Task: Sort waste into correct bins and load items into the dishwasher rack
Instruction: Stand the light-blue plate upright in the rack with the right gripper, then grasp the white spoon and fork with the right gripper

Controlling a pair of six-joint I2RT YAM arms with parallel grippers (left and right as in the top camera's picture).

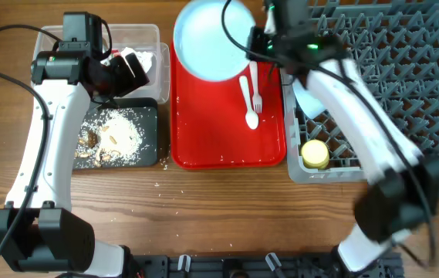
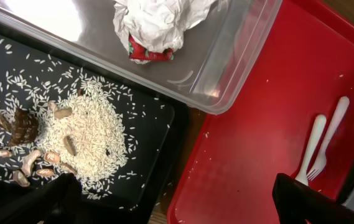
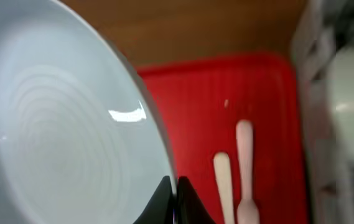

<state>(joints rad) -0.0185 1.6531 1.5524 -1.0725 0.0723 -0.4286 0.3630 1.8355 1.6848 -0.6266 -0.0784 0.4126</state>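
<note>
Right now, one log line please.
left fingers open, empty | right fingers shut on pale blue plate | fork, spoon on red tray | crumpled paper in clear tub

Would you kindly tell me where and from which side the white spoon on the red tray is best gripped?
Probably from straight above, since the spoon lies flat on the red tray. Close the jaws across its bowl end, which sticks out past the fork tines; further along, the two handles lie too close to separate.
</note>
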